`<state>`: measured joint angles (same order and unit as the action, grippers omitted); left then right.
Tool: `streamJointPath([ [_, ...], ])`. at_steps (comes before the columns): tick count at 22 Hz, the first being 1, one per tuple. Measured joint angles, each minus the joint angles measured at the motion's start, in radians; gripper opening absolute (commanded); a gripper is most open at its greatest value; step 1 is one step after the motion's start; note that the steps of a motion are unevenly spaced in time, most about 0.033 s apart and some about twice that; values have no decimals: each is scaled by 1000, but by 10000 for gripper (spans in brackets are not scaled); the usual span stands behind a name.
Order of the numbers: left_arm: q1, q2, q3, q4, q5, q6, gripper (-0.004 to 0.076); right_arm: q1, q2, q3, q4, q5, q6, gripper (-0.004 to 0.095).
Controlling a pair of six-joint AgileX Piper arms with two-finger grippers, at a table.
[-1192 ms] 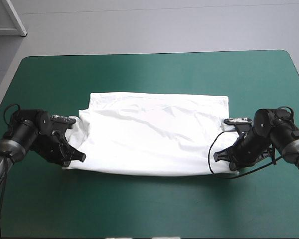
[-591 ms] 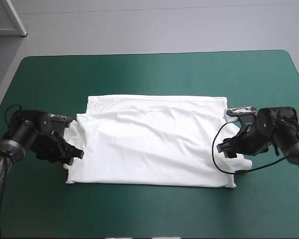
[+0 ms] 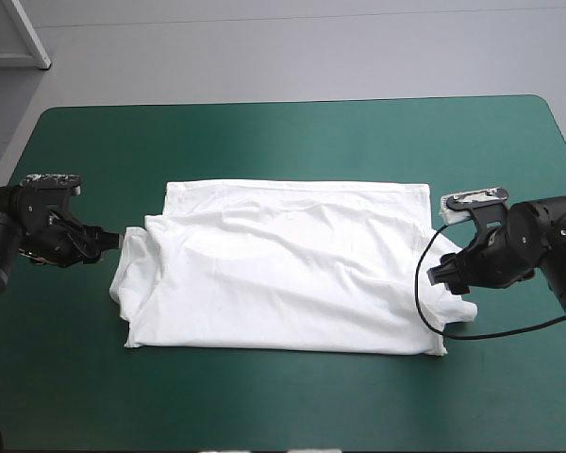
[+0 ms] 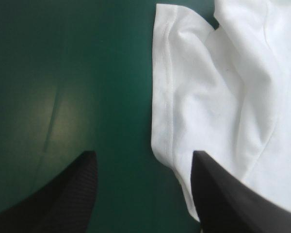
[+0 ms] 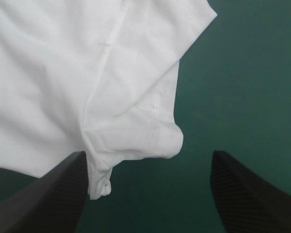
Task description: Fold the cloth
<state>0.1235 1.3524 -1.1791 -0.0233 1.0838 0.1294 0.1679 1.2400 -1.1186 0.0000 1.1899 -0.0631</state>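
Teal-green table [image 3: 283,132], T-shirt [image 3: 283,264] no longer gripped

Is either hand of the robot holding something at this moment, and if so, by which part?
Nothing is held. The left hand and the right hand are both open; the T-shirt lies loose on the table, a sleeve near each.
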Motion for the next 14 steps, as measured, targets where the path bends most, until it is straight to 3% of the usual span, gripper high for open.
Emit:
streamJointPath([
  [8, 21, 137, 107, -98, -163, 33, 424, 0, -35, -1, 32, 10, 0, 669],
  [14, 19, 243, 107, -118, -221, 34, 420, 0, -37, -1, 77, 12, 0, 669],
])
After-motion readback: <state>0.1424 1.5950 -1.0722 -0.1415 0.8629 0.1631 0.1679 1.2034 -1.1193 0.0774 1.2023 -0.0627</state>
